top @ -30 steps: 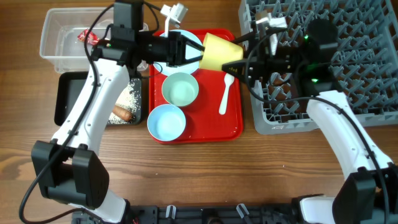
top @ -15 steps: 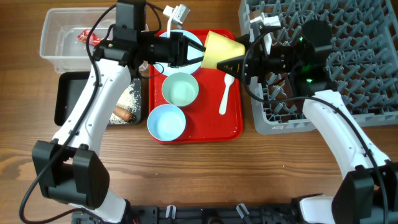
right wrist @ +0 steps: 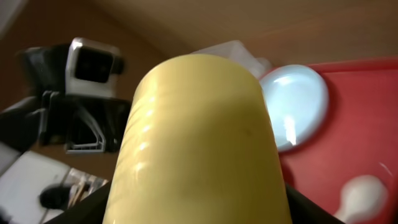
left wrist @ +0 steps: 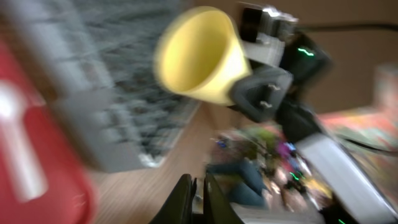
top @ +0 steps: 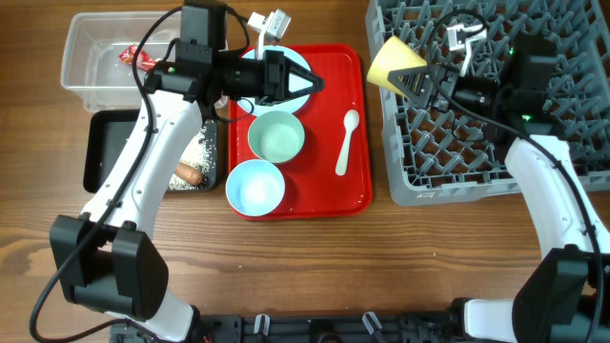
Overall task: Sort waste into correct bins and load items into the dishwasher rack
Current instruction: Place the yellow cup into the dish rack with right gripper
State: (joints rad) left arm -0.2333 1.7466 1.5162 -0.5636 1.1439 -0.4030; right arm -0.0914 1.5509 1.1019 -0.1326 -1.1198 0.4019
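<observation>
Firstly, far left: clear tub holding a red-and-white sachet wrapper. Nearer: black tub with rice grains and a carrot-like stick. Left gripper: jaws closed, empty, above the pale blue plate at the red tray's far edge. On the tray: mint bowl, blue bowl, white spoon. Right gripper: clamped on the yellow cup, held tilted above the grey dishwasher rack's far-left corner.

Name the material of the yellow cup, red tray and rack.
The yellow cup looks plastic: smooth, semi-gloss, highlights in the right wrist view. The red tray is probably plastic, with uniform sheen. The rack seems matte grey moulded plastic, given its pegs and grid.
</observation>
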